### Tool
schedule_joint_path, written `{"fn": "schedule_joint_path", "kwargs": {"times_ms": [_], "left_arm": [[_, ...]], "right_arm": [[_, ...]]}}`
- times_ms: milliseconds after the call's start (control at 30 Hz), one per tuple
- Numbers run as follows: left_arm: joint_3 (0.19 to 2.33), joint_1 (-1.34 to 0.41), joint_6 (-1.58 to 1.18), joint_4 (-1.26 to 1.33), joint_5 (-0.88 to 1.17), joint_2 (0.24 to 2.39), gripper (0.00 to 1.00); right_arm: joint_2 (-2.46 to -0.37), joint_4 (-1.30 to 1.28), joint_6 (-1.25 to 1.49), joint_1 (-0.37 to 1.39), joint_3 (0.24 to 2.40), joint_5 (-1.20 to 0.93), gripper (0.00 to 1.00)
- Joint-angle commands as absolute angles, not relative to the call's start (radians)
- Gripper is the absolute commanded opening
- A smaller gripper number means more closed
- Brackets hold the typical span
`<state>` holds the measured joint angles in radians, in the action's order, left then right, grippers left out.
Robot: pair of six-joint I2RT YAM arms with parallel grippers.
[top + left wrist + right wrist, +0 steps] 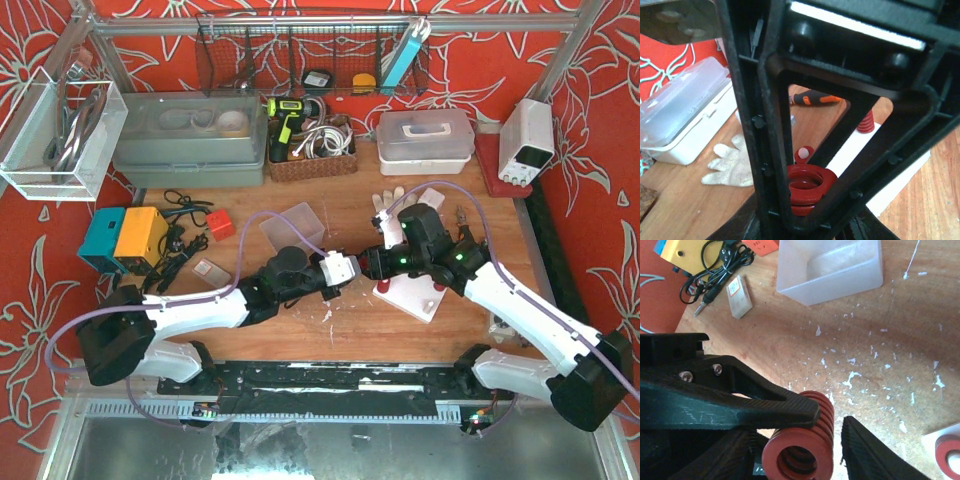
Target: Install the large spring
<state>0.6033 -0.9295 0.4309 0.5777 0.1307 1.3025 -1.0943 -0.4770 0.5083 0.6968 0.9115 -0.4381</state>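
The large red spring [800, 442] hangs well above the table between both grippers; it also shows in the left wrist view [807, 186], seen through the right gripper's black finger frame. My left gripper [345, 268] reaches in from the left and is shut on the spring's end [805, 220]. My right gripper [380, 262] is open around the spring [832, 420]: one finger [765, 407] lies on its coils, the other [865, 450] stands a small gap away. The white base plate [408, 297], with two smaller red springs [866, 122] and a peg [803, 153], lies just right of the grippers.
A clear plastic tray [832, 267] and a black cable [720, 265] lie beyond the spring. A white glove [732, 162], a lidded plastic box [685, 117] and a screwdriver [815, 99] lie behind the plate. A power supply [527, 140] stands at the right.
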Motion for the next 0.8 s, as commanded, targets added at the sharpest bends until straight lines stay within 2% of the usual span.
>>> {"fn": "schedule_joint_path", "kwargs": {"times_ms": [0,167,367,433,500,600,633,667,700,767], "left_arm": [[0.605,-0.949,0.447,0.672,0.142,1.278,0.00],[0.594,-0.958,0.441,0.703,0.137,1.292,0.00],[0.569,-0.962,0.436,0.725,0.112,1.293,0.02],[0.562,-0.963,0.435,0.728,0.102,1.290,0.17],[0.559,-0.962,0.433,0.723,0.094,1.289,0.41],[0.543,-0.963,0.422,0.726,0.068,1.279,0.60],[0.534,-0.963,0.413,0.733,0.053,1.274,0.71],[0.523,-0.963,0.402,0.742,0.039,1.268,0.93],[0.513,-0.963,0.387,0.752,0.022,1.264,0.99],[0.491,-0.964,0.359,0.765,-0.011,1.254,1.00]], "right_arm": [[-1.138,-0.503,0.502,0.707,0.935,-0.431,0.44],[-1.137,-0.508,0.487,0.707,0.934,-0.434,0.20],[-1.109,-0.536,0.469,0.708,0.947,-0.391,0.01],[-1.097,-0.536,0.476,0.707,0.946,-0.372,0.00],[-1.082,-0.540,0.484,0.707,0.948,-0.353,0.00],[-1.057,-0.581,0.495,0.706,0.960,-0.295,0.00],[-1.041,-0.604,0.496,0.706,0.964,-0.242,0.00],[-1.024,-0.633,0.499,0.706,0.966,-0.201,0.00],[-1.006,-0.667,0.505,0.706,0.966,-0.157,0.00],[-0.965,-0.744,0.525,0.705,0.975,-0.050,0.00]]}}
